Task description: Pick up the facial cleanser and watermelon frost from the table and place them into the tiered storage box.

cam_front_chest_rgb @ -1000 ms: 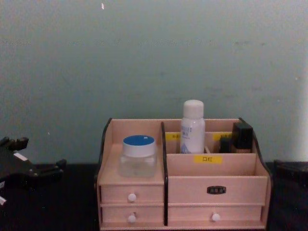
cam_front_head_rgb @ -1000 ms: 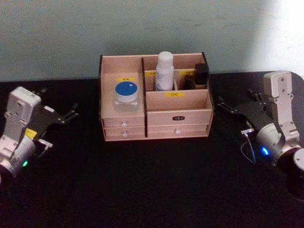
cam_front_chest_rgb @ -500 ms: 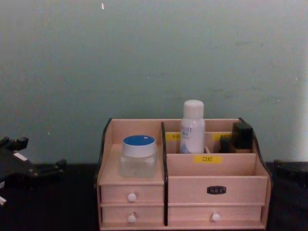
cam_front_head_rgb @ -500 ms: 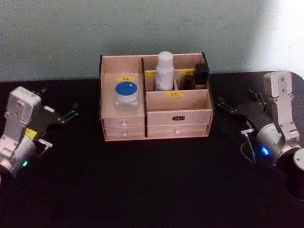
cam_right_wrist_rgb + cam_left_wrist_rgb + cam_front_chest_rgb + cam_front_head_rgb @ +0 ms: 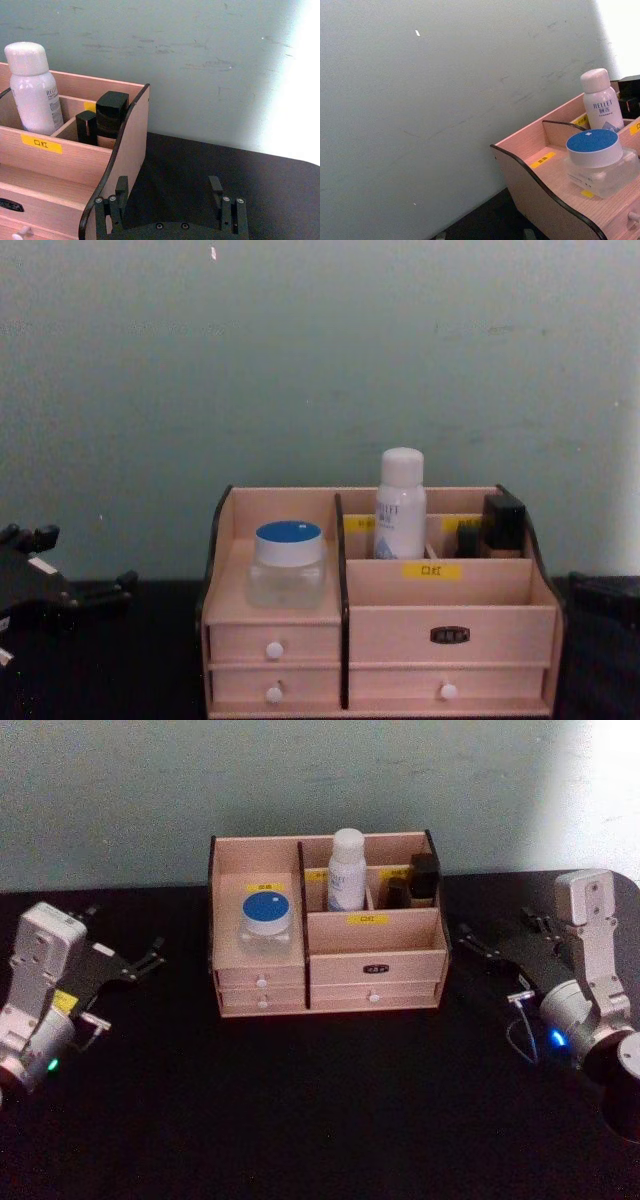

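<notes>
A: How far along does the job look?

B: As good as done, by the look of it. The bottle stands upright in a back compartment of the wooden organiser, just right of the middle divider. The jar with the blue lid sits on the left shelf, above the two small drawers. Neither one is on the black table.

A: Anything else in the organiser?

B: Two small dark containers in the back right compartment, beside the bottle but behind their own partition. They seem to be no part of the task.

A: And the claws?

B: The left gripper rests low over the table, well to the left of the organiser, its fingers spread with nothing between them. The right gripper sits on the other side, near the organiser's right wall without touching it. The right wrist view shows its two fingers held wide apart, only bare table between them.

A: So what is left?

B: Nothing for the two items themselves, as far as the views show. Both arms are clear of the organiser, so at most they would settle into a parked pose.
</notes>
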Tool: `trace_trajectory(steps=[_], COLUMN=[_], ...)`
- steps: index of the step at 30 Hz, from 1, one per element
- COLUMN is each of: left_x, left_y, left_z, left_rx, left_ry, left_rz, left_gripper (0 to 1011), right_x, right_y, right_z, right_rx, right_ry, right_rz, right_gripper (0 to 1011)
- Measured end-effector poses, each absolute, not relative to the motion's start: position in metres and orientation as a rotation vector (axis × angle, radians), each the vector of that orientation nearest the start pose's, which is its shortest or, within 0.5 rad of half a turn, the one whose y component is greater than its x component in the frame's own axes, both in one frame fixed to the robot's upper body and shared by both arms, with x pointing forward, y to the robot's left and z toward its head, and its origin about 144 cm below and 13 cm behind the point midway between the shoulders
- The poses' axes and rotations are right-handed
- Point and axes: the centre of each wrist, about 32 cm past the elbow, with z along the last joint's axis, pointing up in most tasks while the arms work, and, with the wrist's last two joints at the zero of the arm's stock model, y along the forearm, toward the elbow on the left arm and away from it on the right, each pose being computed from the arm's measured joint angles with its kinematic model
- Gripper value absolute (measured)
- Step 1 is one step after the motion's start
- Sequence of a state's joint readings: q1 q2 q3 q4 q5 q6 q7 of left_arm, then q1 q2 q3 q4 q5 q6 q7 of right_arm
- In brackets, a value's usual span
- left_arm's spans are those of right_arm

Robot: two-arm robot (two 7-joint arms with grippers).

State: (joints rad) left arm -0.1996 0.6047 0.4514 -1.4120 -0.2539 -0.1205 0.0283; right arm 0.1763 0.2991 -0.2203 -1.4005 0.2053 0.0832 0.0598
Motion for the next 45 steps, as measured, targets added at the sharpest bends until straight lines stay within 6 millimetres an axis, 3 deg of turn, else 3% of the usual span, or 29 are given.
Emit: trace_trajectory(steps=[45], left_x=[0.4886], left_y=[0.3097], left_z=[1.1398], left_rx=[0.304], left_ry=[-0.285], left_rz=[1.248], left_gripper=[1001], right_x=[0.5033], right_y=[-0.2641], right_z=[1.1431], right_rx=[-0.198], right_ry=[0.001], right_rz=[-1.352], right_gripper=[1000])
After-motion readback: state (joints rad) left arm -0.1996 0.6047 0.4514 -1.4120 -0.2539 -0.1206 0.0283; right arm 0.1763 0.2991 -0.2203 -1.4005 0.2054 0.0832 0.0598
